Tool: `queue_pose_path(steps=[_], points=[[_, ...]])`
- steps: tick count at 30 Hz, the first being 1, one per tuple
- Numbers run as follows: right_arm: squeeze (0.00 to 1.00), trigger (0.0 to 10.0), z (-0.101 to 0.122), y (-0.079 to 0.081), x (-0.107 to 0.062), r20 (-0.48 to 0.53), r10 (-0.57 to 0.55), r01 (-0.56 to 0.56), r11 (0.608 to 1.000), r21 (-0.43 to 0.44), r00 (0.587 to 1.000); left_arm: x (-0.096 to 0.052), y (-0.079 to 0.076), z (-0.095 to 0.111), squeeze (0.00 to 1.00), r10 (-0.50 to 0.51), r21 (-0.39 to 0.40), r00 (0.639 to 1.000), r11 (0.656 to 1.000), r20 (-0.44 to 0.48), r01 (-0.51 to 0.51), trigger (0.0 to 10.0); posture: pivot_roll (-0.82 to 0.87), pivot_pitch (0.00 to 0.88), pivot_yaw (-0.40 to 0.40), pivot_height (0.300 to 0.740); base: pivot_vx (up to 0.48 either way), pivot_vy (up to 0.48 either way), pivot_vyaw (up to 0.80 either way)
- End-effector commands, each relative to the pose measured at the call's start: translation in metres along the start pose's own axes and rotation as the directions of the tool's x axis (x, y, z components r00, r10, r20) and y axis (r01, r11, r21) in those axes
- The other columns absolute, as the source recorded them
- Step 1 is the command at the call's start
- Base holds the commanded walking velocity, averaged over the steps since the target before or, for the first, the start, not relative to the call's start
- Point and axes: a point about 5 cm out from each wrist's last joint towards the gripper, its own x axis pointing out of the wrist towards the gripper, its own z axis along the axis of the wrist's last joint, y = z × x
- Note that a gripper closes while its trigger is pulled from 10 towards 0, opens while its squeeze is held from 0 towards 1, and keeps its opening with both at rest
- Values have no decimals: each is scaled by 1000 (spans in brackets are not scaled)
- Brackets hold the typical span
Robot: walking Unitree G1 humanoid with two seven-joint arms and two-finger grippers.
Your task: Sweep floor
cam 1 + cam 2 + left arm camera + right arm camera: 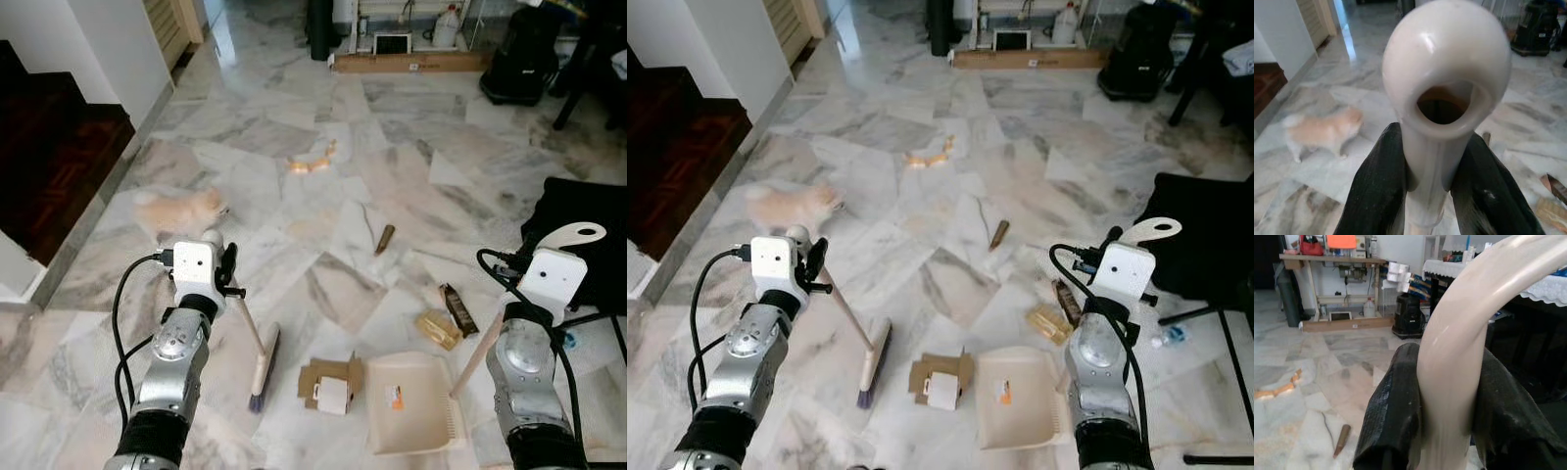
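Marble floor (294, 196), white with grey and tan veining, glossy. Dark wooden step (49, 157) on the left, shelving and a black vacuum-like machine at the far wall.

Litter near the robot: cardboard box (328, 382), brown wrappers (446, 318), a brown stick (384, 239), orange scraps (312, 163). A small tan animal (181, 211) is blurred, far side of the left arm.

Dustpan (411, 403) flat on the floor, pan holds nothing I can make out.

Left gripper (1432, 196) clamped on the broom (263, 367) handle, bristles on the floor beside the box. Right gripper (1444, 431) clamped on the dustpan handle.
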Motion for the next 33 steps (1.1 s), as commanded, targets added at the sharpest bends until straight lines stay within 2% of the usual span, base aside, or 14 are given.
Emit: queue_pose_path(steps=[1, 3, 7, 11, 14, 15, 17, 19, 22, 33], points=[[0, 10000, 6, 3, 4, 39, 4, -4, 1000, -9, 999, 0, 1, 10, 0, -15, -9, 999, 1000, 31, 16, 10000, 68, 204, 82, 740, 0, 0, 0], [0, 10000, 2, 2, 3, 35, -14, 16, 999, -44, 999, -1, -1, 14, 0, -28, -17, 999, 999, 30, 28, 10000, 73, 208, 81, 740, 0, 0, 0], [0, 10000, -8, 1, 1, -2, -38, 38, 999, -38, 999, -2, -2, 17, 0, -32, -29, 999, 999, 29, 33, 10000, 83, 213, 80, 740, 0, 0, 0], [0, 10000, -21, 3, -5, -60, -18, 15, 999, -51, 998, -3, -1, 21, 0, -34, -31, 999, 999, 31, 35, 10000, 91, 218, 77, 740, 0, 0, 0], [0, 10000, -30, 5, -8, -122, -21, 23, 1000, 14, 992, -5, 1, 22, 0, -33, -35, 999, 999, 26, 33, 10000, 94, 218, 76, 740, 0, 0, 0], [0, 10000, -30, 6, -8, -126, -28, 30, 1000, 8, 992, -5, 1, 22, 0, -32, -36, 999, 999, 24, 32, 10000, 95, 217, 72, 740, 0, 0, 0], [0, 10000, -28, 7, -6, -104, -45, 45, 999, -6, 994, -6, 0, 22, 0, -31, -38, 999, 999, 22, 32, 10000, 91, 215, 71, 740, 0, 0, 0], [0, 10000, -21, 9, -4, -34, -65, 64, 997, -37, 997, -6, -2, 22, 0, -33, -41, 999, 999, 22, 34, 10000, 90, 209, 67, 740, 0, 0, 0], [0, 10000, -17, 11, -4, 7, -63, 63, 997, -38, 998, -5, -3, 23, 0, -35, -45, 999, 998, 23, 36, 10000, 92, 206, 64, 740, 0, 0, 0], [0, 10000, -12, 11, -2, 80, -146, 150, 987, -49, 986, -6, -1, 26, 0, -32, -47, 999, 998, 31, 34, 10000, 103, 205, 63, 740, 0, 0, 0]])
